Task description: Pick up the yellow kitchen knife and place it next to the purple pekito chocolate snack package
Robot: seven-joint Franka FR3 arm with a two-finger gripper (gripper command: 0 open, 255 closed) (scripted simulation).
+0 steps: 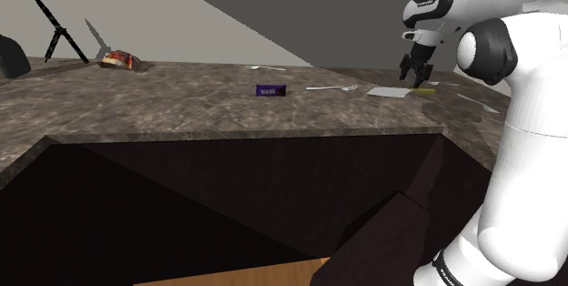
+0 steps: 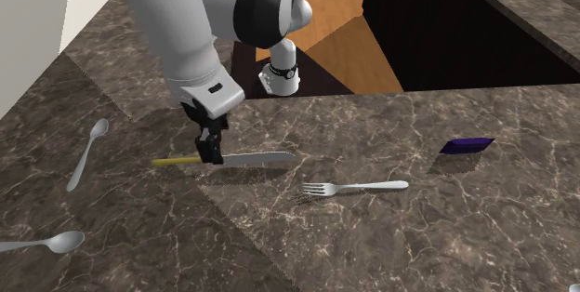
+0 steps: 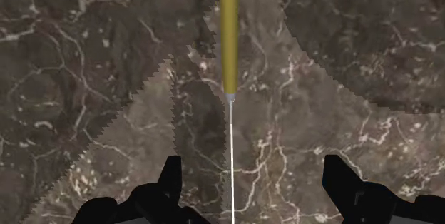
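The end effector (image 2: 208, 153) stands wide open astride the yellow-handled kitchen knife (image 2: 249, 159), gripping nothing. The knife stands on its edge on the marble table (image 2: 390, 244), well apart from the purple package (image 2: 467, 145), with a fork (image 2: 358, 187) between them.

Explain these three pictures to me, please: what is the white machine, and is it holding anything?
It is a white robot arm ending in a black two-finger gripper. One picture is taken from beside the arm, one faces it across the dark marbled counter, one looks down from the hand itself. On the counter lie a yellow-handled knife, a fork, three spoons and a small purple package. Nothing is held: the open fingers stand either side of the knife without touching it.
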